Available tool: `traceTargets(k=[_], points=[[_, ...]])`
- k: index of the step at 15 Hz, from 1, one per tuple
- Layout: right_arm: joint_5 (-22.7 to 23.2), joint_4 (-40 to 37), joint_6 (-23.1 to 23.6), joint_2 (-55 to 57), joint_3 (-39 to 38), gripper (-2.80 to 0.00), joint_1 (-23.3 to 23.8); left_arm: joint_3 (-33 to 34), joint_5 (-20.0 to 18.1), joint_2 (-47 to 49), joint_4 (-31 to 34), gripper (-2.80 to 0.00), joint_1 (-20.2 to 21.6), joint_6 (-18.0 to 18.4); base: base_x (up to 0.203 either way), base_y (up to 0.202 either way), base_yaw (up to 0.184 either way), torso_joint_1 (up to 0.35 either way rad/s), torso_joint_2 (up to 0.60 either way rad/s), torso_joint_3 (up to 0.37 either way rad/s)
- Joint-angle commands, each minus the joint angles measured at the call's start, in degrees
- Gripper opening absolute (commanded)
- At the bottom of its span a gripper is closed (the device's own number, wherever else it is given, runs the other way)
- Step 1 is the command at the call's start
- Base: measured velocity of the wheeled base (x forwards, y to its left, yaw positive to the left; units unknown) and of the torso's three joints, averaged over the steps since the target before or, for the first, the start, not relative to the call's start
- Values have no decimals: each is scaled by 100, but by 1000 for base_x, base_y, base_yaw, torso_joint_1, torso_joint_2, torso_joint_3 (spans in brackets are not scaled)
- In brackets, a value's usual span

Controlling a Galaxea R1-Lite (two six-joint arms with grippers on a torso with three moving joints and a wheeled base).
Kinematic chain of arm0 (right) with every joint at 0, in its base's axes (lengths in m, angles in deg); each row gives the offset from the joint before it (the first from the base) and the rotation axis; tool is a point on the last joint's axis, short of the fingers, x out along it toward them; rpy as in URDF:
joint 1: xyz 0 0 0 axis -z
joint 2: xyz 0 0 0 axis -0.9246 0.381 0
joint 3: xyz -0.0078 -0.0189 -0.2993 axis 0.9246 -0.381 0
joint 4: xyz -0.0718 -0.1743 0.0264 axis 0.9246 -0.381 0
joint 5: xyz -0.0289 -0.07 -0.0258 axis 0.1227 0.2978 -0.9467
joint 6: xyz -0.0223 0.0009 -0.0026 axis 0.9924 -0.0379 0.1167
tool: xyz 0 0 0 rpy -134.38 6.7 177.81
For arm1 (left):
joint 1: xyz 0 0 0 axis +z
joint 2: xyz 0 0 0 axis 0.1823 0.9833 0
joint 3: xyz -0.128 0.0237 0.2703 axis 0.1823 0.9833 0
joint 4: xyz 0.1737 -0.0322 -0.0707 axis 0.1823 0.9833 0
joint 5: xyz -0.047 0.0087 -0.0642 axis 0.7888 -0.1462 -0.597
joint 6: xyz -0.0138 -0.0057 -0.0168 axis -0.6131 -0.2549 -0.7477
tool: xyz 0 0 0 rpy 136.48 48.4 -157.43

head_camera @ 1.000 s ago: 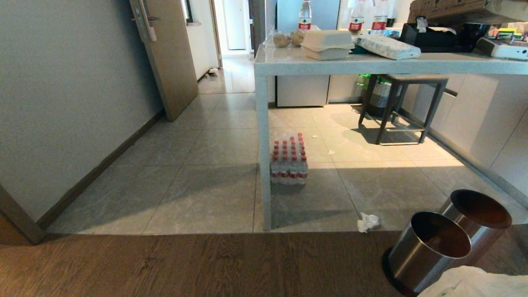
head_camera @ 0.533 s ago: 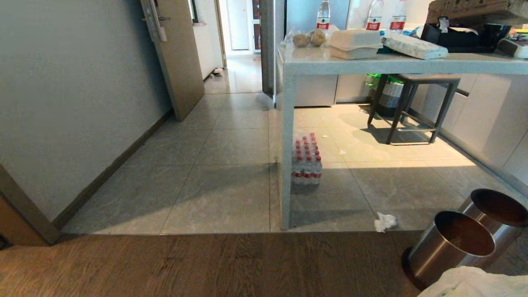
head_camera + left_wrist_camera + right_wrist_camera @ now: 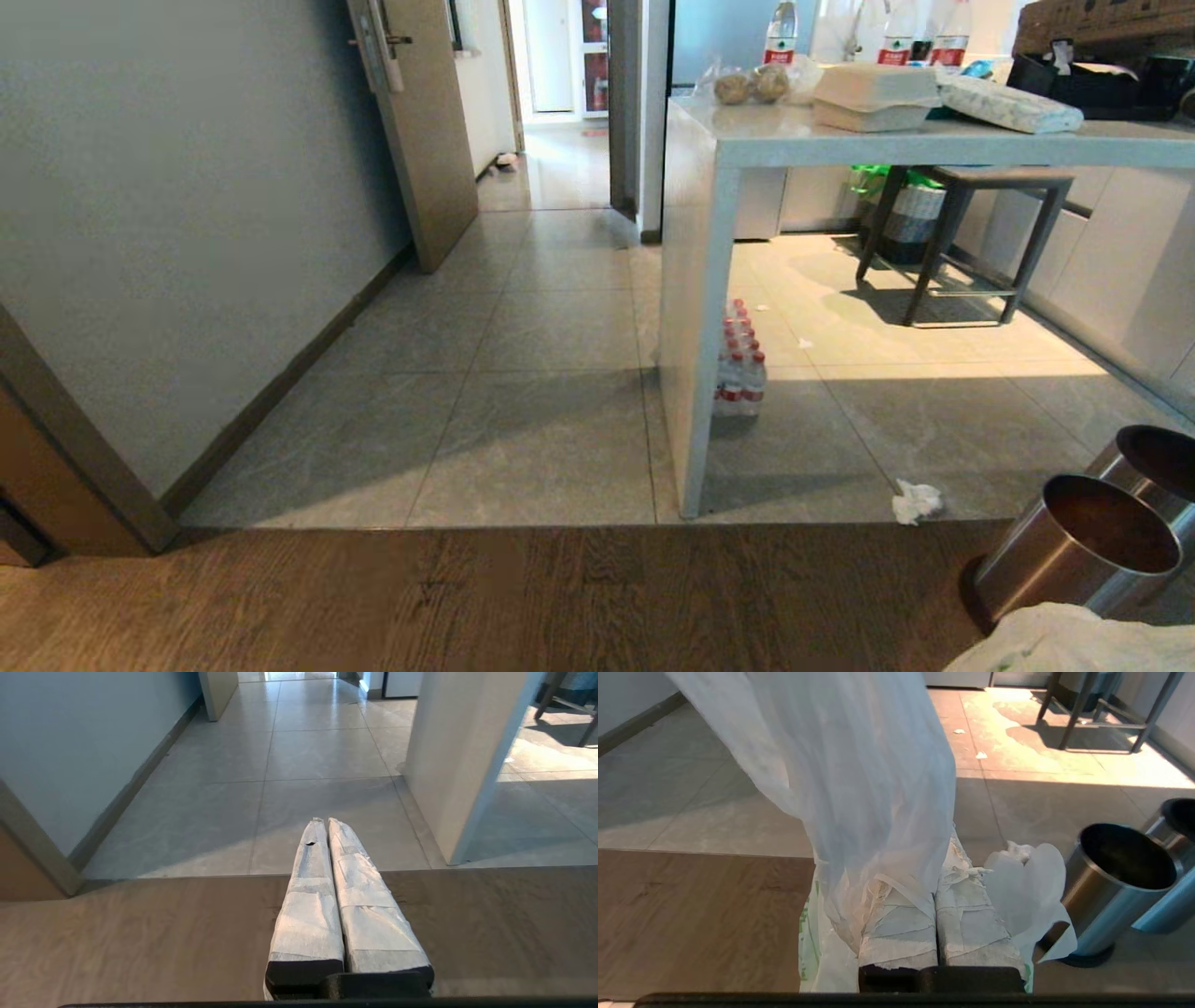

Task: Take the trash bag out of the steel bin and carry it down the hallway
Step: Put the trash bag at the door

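bag [image 3: 859, 788]: out of bin, draped over right gripper [image 3: 934, 877], near right
right jaws: clamped shut on bag
left gripper [image 3: 327, 826]: closed, empty
bin [image 3: 1083, 546]: empty, near right
left to do: hallway [image 3: 560, 177] carry, far ahead

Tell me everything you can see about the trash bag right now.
The trash bag is thin, translucent white crinkly plastic with green print at its lower edge. It is out of the steel bin, pinched between the taped fingers of the shut right hand, draping over them in loose folds. In the head view only a crumpled white corner shows at the bottom right.
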Motion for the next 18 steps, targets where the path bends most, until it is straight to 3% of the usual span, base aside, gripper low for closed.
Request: traceTargets(k=[1, 18], points=[[-4, 1, 5, -222, -1, -280, -2, 0, 0, -2, 2, -280, 0, 0, 0, 191, -1, 2, 2, 2], [-4, 1, 5, -222, -1, -280, -2, 0, 0, -2, 2, -280, 0, 0, 0, 193, 1, 2, 3, 3]])
